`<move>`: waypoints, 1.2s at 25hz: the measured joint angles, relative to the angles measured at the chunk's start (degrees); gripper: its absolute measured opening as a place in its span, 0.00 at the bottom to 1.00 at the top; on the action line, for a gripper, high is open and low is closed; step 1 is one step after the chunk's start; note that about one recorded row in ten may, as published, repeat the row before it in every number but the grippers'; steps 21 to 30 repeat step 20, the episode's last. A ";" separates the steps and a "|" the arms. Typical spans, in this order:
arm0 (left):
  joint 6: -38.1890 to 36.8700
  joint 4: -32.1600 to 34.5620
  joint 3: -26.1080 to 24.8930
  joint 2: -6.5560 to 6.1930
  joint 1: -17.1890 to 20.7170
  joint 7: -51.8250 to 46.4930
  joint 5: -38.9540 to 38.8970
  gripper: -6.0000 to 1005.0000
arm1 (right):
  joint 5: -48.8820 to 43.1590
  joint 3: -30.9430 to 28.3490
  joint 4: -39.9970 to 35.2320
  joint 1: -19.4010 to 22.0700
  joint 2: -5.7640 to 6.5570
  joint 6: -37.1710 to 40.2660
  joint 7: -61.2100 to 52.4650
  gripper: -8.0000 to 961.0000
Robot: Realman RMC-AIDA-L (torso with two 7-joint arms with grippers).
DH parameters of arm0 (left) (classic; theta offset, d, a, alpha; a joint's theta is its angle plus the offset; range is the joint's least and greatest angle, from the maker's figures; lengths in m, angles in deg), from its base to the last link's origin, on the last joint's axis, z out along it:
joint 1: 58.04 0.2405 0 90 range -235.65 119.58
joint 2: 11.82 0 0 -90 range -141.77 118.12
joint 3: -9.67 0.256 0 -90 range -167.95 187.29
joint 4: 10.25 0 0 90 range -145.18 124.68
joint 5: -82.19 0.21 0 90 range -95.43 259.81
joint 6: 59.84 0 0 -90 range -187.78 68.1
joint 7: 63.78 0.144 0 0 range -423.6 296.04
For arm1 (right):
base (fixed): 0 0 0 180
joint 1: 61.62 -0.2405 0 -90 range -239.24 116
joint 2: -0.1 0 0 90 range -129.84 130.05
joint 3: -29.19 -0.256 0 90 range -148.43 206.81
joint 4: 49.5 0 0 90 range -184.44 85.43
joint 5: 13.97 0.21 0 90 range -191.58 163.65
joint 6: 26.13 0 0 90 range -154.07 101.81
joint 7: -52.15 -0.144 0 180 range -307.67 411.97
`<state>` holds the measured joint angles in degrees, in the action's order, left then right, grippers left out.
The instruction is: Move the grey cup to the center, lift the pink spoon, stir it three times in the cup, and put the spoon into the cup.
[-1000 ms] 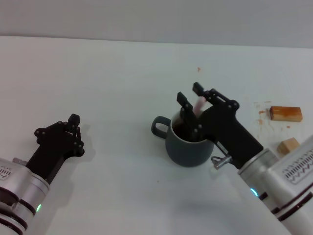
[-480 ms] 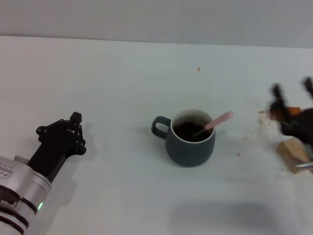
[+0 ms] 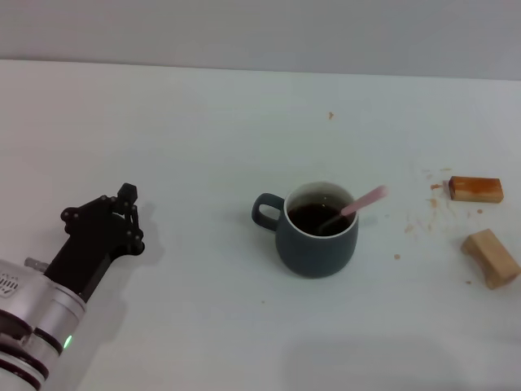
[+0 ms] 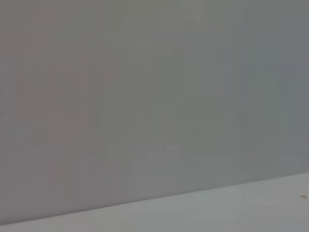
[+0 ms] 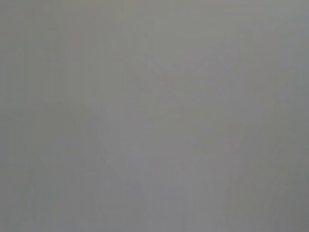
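The grey cup point(image 3: 316, 236) stands upright near the middle of the white table, its handle pointing to the left, with dark brown liquid inside. The pink spoon point(image 3: 358, 202) rests in the cup, its bowl in the liquid and its pale pink handle leaning out over the right rim. My left gripper point(image 3: 126, 208) is at the left of the table, well away from the cup, with nothing in it. My right gripper is out of view. The wrist views show only a grey wall and a strip of table.
Two tan wooden blocks lie at the right: one point(image 3: 475, 189) farther back, one point(image 3: 491, 257) nearer the front. Small crumbs are scattered on the table point(image 3: 203, 130) around them.
My right gripper let go of the spoon in the cup, pulled away to the right and left the view. The spoon stays leaning in the cup. The left arm barely moved.
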<state>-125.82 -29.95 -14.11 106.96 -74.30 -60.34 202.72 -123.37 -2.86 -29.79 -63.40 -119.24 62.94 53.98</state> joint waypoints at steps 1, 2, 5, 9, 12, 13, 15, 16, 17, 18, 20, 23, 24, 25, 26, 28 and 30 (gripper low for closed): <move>-0.54 -0.15 0.00 -0.03 0.11 -0.02 0.01 0.00 | 0.01 -0.08 -0.96 0.10 0.00 -0.01 -2.53 0.64; -1.39 -0.30 -0.02 -0.04 0.30 -0.03 0.02 0.00 | 0.03 -0.18 -2.45 0.22 -0.01 -0.02 -5.70 0.65; -3.83 -0.60 -0.08 -0.05 0.71 -0.05 0.03 0.00 | 0.31 -0.18 -4.74 0.49 -0.22 0.07 -9.50 0.65; -6.46 -1.00 0.00 -0.14 0.92 -0.05 0.06 0.00 | 0.68 0.23 -5.43 1.26 -0.25 1.27 -9.21 0.76; -7.43 -1.56 -0.28 -0.23 1.26 -0.50 0.00 0.00 | 0.71 0.32 -6.22 1.48 -0.28 1.64 -8.88 0.81; -7.62 -1.75 -0.59 -0.27 1.39 -0.84 -0.05 0.00 | 0.71 0.32 -6.38 1.51 -0.33 1.52 -8.48 0.81; -7.71 -1.97 -1.73 -0.31 1.56 -2.76 -0.23 0.00 | 0.69 0.33 -6.38 1.55 -0.37 1.06 -6.86 0.81; -7.71 -1.92 -2.28 -0.35 1.55 -4.04 -0.25 0.00 | 0.61 0.36 -6.25 1.55 -0.39 0.85 -5.89 0.81; -7.71 -1.90 -2.74 -0.39 1.49 -5.07 -0.27 0.00 | 0.54 0.38 -6.09 1.55 -0.40 0.68 -5.23 0.81; -7.76 -1.95 -3.26 -0.46 1.37 -6.21 -0.28 0.00 | 0.50 0.40 -5.90 1.56 -0.40 0.49 -4.79 0.81; -8.58 -2.50 -4.03 -0.63 1.19 -8.29 -0.12 0.00 | 0.52 0.41 -5.59 1.50 -0.40 -0.33 -4.70 0.81; -8.58 -2.50 -4.03 -0.63 1.19 -8.29 -0.12 0.00 | 0.52 0.41 -5.59 1.50 -0.40 -0.33 -4.70 0.81; -8.58 -2.50 -4.03 -0.63 1.19 -8.29 -0.12 0.00 | 0.52 0.41 -5.59 1.50 -0.40 -0.33 -4.70 0.81; -8.58 -2.50 -4.03 -0.63 1.19 -8.29 -0.12 0.00 | 0.52 0.41 -5.59 1.50 -0.40 -0.33 -4.70 0.81; -8.58 -2.50 -4.03 -0.63 1.19 -8.29 -0.12 0.00 | 0.52 0.41 -5.59 1.50 -0.40 -0.33 -4.70 0.81; -8.58 -2.50 -4.03 -0.63 1.19 -8.29 -0.12 0.00 | 0.52 0.41 -5.59 1.50 -0.40 -0.33 -4.70 0.81; -8.58 -2.50 -4.03 -0.63 1.19 -8.29 -0.12 0.00 | 0.52 0.41 -5.59 1.50 -0.40 -0.33 -4.70 0.81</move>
